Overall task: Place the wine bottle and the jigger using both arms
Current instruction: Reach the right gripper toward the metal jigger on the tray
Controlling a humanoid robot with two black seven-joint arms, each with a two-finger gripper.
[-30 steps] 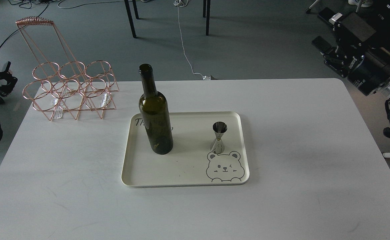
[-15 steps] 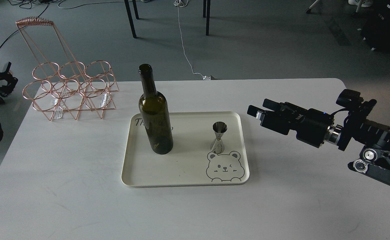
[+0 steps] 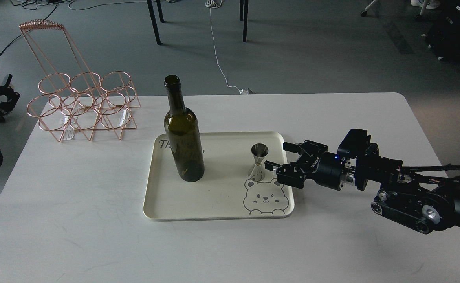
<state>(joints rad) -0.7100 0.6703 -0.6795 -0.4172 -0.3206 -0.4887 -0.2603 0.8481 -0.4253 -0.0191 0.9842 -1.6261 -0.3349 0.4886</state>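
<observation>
Two task items are seen on the tray [image 3: 155, 204] at frame centre: the bottle [image 3: 184, 145] upright at the tray's upper left, and the jigger [image 3: 259, 162] upright at the tray's right, just above the printed bear [image 3: 265, 196]. Neither is held or lifted, so nothing can be judged done yet; both picks and both placements are left.

The right gripper [image 3: 277, 155] is seen at centre right, reaching in from the right edge, w/ its two fingers spread apart and empty. One fingertip lies just right of the jigger's waist, the other a bit higher and further right; no contact can be made out. The step in hand is judged to be the approach to the jigger, approx. at grasp height but not yet around it.

The left gripper [image 3: 2, 96] is seen only small and dark at the far left edge, off the table [image 3: 76, 220]; whether its fingers are apart or together cannot be told. It is well apart from the bottle, so the bottle pick is judged not begun.

A copper wire rack [image 3: 82, 106] stands at upper left of the table, away from the tray. Where the items are meant to go is not shown by the frame.
</observation>
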